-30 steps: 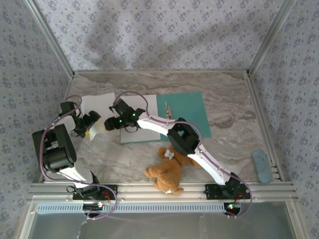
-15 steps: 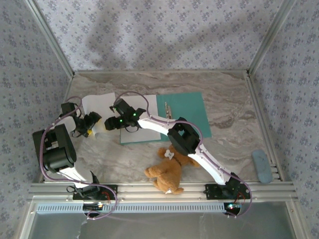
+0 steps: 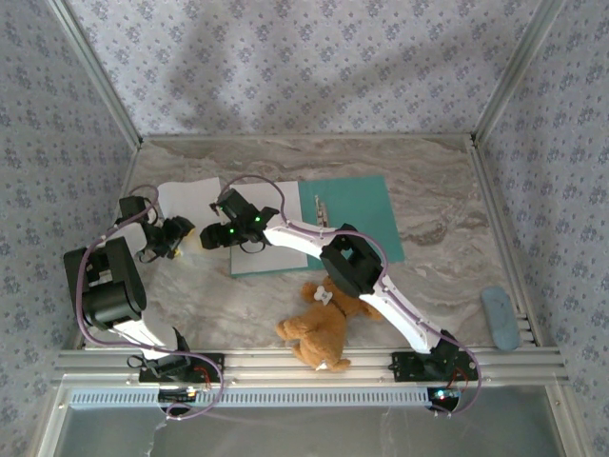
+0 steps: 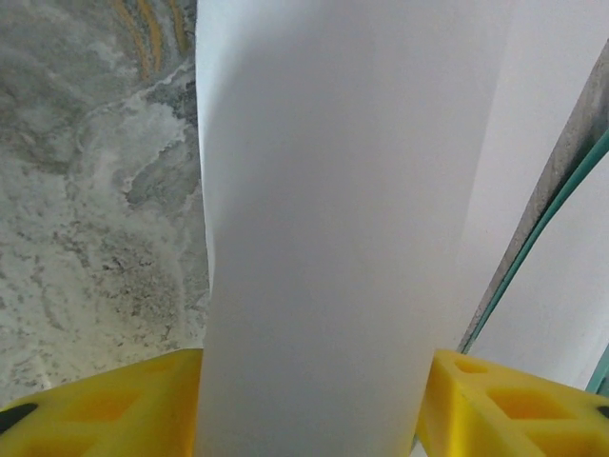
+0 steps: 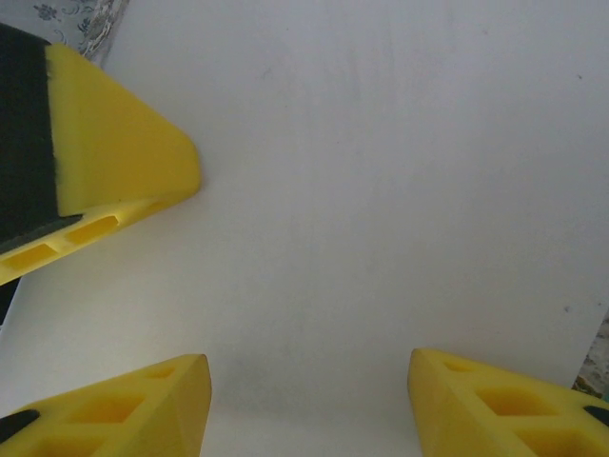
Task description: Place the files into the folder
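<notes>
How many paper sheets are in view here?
2. One sheet lies left of the folder, its near edge at the left gripper; the other sheet lies on the folder's left half, beneath the right arm. Another stacked underneath could be hidden.

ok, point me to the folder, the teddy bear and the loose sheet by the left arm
folder [image 3: 357,214], top external view, bare teal right half.
teddy bear [image 3: 319,333], top external view, its brown middle.
loose sheet [image 3: 186,198], top external view, flat white far part.
</notes>
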Controlling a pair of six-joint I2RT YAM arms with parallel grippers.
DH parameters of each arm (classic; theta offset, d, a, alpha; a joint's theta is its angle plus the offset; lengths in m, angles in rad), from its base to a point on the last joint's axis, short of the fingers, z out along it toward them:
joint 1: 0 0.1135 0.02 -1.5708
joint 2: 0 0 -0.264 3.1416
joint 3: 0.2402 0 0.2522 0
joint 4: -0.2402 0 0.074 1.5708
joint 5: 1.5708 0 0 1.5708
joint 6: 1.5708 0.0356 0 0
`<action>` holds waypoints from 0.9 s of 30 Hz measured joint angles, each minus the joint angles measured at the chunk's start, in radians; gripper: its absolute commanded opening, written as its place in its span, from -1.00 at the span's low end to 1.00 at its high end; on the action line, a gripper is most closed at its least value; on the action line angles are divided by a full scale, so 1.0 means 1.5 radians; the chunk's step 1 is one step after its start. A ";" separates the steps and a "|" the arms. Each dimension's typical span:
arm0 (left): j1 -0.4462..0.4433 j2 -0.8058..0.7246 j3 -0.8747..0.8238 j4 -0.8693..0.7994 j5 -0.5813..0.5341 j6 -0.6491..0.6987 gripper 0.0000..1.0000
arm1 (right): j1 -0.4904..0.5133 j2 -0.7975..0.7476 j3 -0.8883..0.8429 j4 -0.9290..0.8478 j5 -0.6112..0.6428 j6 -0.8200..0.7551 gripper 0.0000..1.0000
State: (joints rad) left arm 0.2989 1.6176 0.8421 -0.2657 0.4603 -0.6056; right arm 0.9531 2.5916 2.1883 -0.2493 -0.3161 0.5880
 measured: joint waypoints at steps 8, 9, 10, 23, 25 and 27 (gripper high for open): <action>0.000 0.000 0.000 0.004 0.003 -0.009 -0.06 | -0.005 -0.003 -0.002 -0.003 -0.014 0.006 0.18; 0.000 0.000 0.000 0.004 0.003 -0.010 -0.08 | -0.006 -0.005 -0.004 -0.006 -0.018 0.007 0.19; 0.000 0.000 0.000 0.004 0.003 -0.011 -0.10 | -0.008 -0.007 -0.005 -0.010 -0.023 0.008 0.19; 0.000 0.000 0.000 0.004 0.005 -0.022 -0.20 | -0.066 -0.121 -0.038 -0.066 -0.091 0.017 0.28; 0.000 0.000 0.000 0.004 0.006 -0.024 -0.21 | -0.081 -0.168 -0.068 -0.065 -0.103 0.017 0.28; 0.000 0.000 0.000 0.004 0.009 -0.024 -0.21 | -0.096 -0.211 -0.099 -0.060 -0.116 0.022 0.28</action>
State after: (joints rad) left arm 0.2989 1.6176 0.8421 -0.2596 0.4740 -0.6415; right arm 0.8097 2.2749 2.0403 -0.3397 -0.4900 0.6212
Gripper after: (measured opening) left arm 0.395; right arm 0.640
